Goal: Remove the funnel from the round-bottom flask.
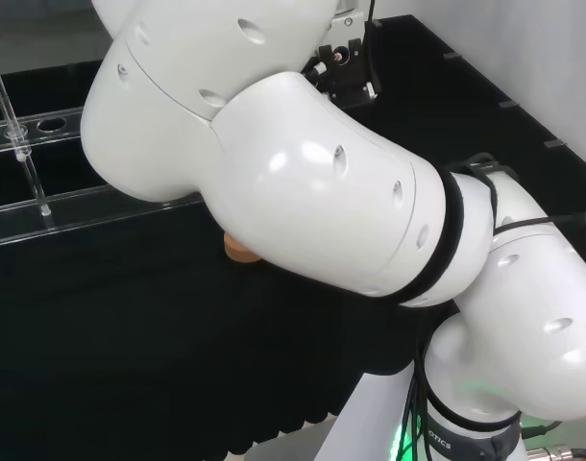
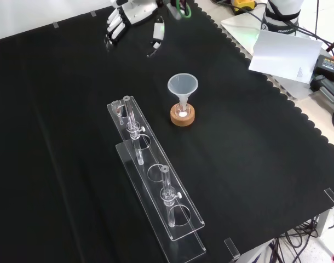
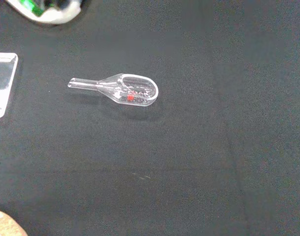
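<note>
1. A lab: a desk under black cloth carries a clear rack of glass tubes near centre.
2. A funnel stands in a cork ring.
3. Cables and papers crowd two o'clock in the front view.

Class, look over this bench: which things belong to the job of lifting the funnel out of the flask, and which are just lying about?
Part of the job:
funnel
flask on its cork ring, glass hard to make out
hand, near the cloth's far edge, fingers relaxed

Just lying about:
clear rack with glass tubes
clear scoop lying on the cloth
papers beyond the cloth
</note>
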`<state>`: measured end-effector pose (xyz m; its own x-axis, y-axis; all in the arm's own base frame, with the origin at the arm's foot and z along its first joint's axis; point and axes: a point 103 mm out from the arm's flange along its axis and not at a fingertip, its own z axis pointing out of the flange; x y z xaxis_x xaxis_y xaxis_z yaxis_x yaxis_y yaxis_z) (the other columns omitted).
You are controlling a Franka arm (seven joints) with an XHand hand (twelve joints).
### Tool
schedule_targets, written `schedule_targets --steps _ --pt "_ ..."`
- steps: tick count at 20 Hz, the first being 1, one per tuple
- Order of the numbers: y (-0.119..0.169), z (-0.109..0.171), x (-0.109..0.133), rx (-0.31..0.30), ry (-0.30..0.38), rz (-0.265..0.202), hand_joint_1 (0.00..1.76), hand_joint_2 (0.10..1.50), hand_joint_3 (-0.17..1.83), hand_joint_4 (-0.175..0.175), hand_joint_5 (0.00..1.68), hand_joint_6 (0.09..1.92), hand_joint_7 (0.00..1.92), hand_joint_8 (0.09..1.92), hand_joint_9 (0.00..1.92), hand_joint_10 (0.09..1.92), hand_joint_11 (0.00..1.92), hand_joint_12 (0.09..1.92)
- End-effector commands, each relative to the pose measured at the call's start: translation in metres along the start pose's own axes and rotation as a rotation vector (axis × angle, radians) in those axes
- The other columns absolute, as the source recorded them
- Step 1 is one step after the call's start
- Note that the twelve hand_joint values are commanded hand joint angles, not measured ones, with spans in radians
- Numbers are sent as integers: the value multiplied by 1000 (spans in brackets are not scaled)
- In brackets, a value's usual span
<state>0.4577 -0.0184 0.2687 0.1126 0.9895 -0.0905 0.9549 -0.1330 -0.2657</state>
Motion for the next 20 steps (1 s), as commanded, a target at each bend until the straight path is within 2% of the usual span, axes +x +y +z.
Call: schedule_targets --steps 1,5,9,15,20 --pt "-28 -10 -7 -18 13 11 766 634 532 -14 395 126 249 667 483 623 367 1307" --pt "-44 -15 -8 -25 31 10 764 636 530 -14 399 120 249 667 483 623 367 1307" --pt "-64 -19 -1 -17 69 -11 736 642 529 -16 393 110 245 665 481 622 364 1309" --pt "-94 -17 23 29 95 -68 682 655 510 -26 336 87 188 653 435 624 347 1336" --pt "-111 -3 49 90 110 -102 660 659 493 -30 301 87 158 657 409 640 344 1364"
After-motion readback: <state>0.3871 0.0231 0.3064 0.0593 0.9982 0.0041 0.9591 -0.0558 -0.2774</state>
